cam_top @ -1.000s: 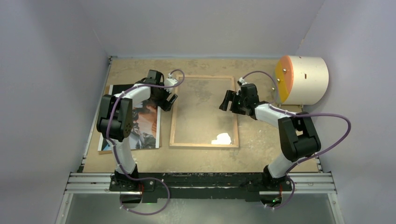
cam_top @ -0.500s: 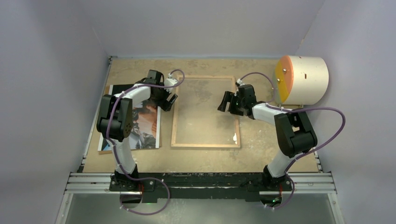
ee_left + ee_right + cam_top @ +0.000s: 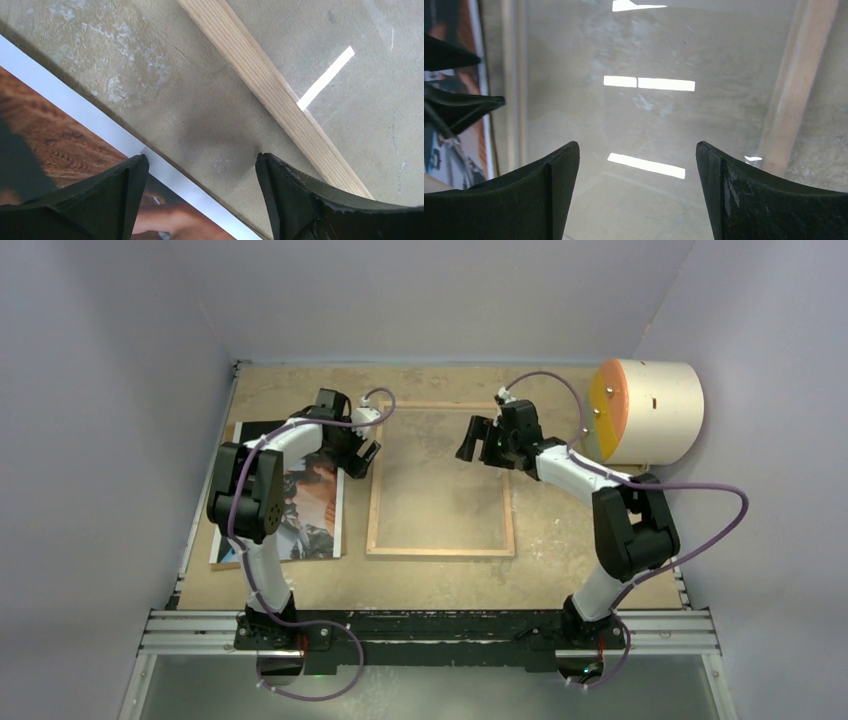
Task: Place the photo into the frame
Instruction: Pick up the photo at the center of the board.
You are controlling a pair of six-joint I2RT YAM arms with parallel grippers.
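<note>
The photo (image 3: 312, 502) lies flat and face up on the desk (image 3: 560, 540), at 9 o'clock from the frame (image 3: 440, 553). It is just beside the frame, with a narrow strip of bare desk between them. A thin brown board (image 3: 270, 560) shows under the photo's edge. The frame lies at the centre with its light wood side up, its rails enclosing a clear pane.

The left hand (image 3: 362, 458) hangs low over that strip, its fingers apart and holding nothing. One finger (image 3: 100, 200) is over the photo's white border and the other is close to the frame's wooden rail. The right hand (image 3: 475, 440) hovers over the pane towards 2 o'clock, also spread and empty.

Likely trouble: the print is thin, glossy and flush with what lies under it, so a finger may slide across it without catching the edge. A hard pinch could crease it or lift the board along with it. The finger nearest the rail could knock the frame askew. If the right hand presses down, it could mark the pane.

The frame holds nothing; through the pane only the desk and bright reflected bars show. At 2 o'clock a white drum (image 3: 650, 410) lies on its side. Its orange face is closed, so its contents cannot be told.
</note>
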